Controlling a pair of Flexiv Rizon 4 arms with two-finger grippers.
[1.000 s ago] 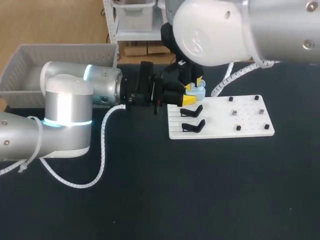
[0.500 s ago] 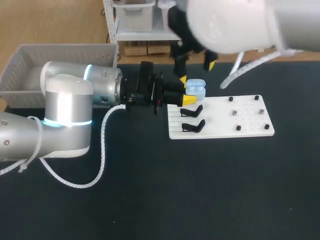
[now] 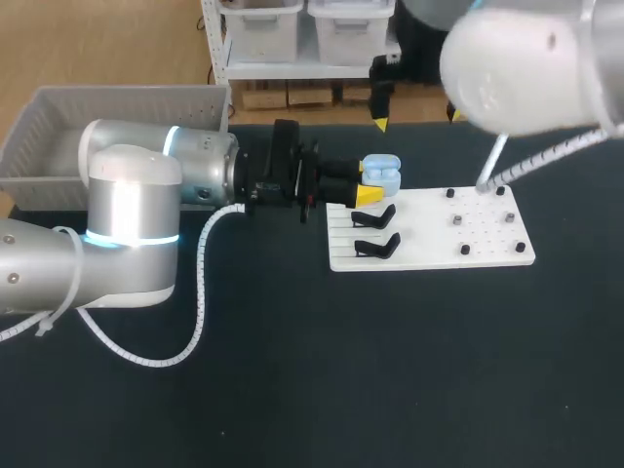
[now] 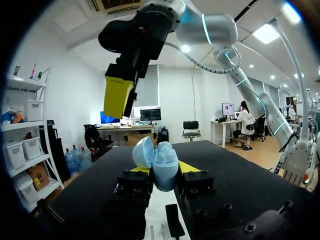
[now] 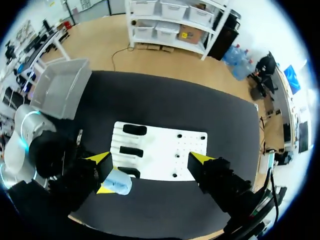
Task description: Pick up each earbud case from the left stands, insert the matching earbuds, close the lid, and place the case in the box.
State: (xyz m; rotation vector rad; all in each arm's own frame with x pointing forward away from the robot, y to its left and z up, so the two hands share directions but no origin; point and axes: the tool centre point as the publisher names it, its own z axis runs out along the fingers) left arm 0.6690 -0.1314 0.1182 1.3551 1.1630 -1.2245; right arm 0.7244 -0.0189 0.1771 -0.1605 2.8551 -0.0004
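Observation:
A light blue earbud case (image 3: 383, 175) is held just above the far left corner of the white board (image 3: 429, 255). My left gripper (image 3: 368, 185) is shut on it from two sides. In the left wrist view the case (image 4: 161, 157) sits between the yellow fingertips (image 4: 189, 167), its lid looking partly open. My right gripper (image 3: 416, 119) hangs open and empty, high over the table's far edge. From its own wrist view the right gripper (image 5: 150, 160) stands well above the board (image 5: 165, 150), with the case (image 5: 118, 183) below one finger.
Three empty black stands (image 3: 374, 218) (image 3: 376, 246) stand on the board's left part, and several small dark pegs (image 3: 458, 221) on its right part. A grey box (image 3: 58, 127) sits at the table's far left, behind my left arm.
My right gripper has let go of the case, opened wide, and risen away toward the back right. The left gripper has kept still with the case.

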